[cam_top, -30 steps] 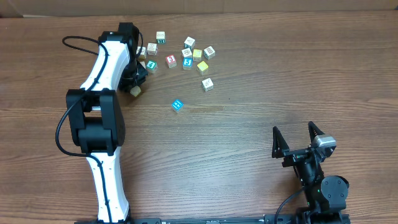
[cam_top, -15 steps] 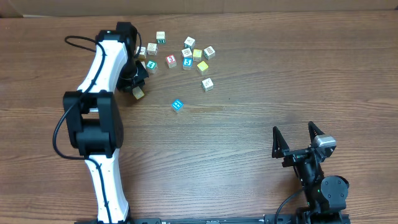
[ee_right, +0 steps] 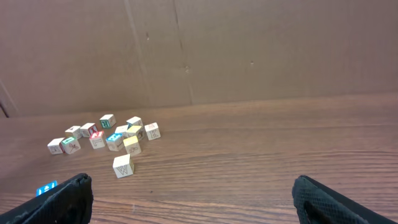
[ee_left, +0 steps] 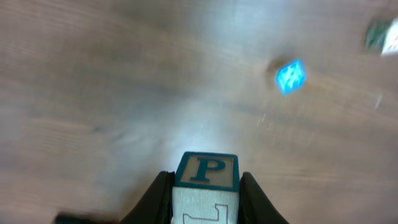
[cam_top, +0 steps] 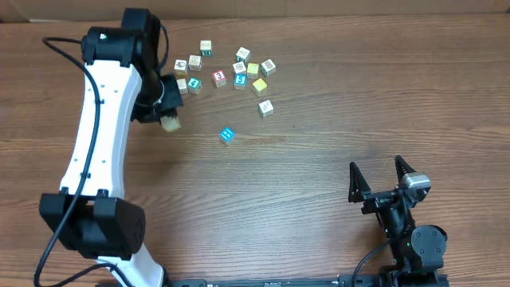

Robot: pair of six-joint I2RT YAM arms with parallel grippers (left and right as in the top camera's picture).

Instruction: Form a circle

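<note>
Left tool [ee_left: 202, 202] clamps a "P" cube [ee_left: 206, 171], upper left. Right tool [cam_top: 381, 180] gapes, empty. Cubes [cam_top: 239, 68] scattered at top; blue cube [cam_top: 228, 135] alone; no circle yet.

— What lettering is showing clearly?
— A "P" is facing up on the cube [ee_left: 206, 180] sitting between the left gripper [ee_left: 205, 199] jaws.
— And beyond that cube?
— A red "3" is showing on a cube [cam_top: 219, 78] in the scatter; the rest is blurring out.
</note>
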